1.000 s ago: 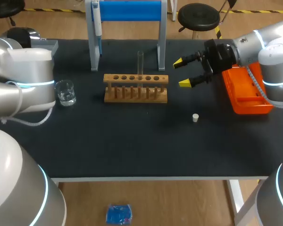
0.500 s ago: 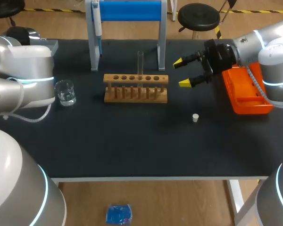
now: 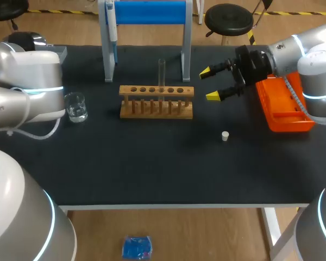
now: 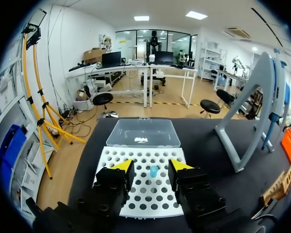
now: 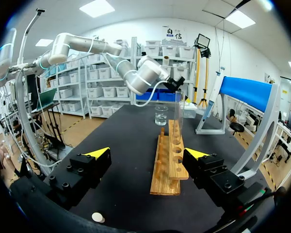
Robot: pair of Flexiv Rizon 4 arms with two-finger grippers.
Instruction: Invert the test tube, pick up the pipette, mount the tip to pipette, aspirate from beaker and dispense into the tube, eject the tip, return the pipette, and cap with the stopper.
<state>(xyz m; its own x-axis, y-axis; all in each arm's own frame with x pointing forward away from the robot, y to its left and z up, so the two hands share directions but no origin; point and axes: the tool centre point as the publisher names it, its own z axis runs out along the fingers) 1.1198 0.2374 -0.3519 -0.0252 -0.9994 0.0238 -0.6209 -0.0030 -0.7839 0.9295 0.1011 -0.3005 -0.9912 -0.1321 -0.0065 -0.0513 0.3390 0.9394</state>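
Wooden rack (image 3: 156,102) holds one clear test tube (image 3: 162,70) upright.

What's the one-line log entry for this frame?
left gripper: open, over tip rack | right gripper: open, beside wooden rack | test tube: in wooden rack | pipette: on stand | stopper: on table

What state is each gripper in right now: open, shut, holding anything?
Left gripper: open, holding nothing; white tip rack ahead of it.
Right gripper: open, holding nothing; beside the wooden tube rack.
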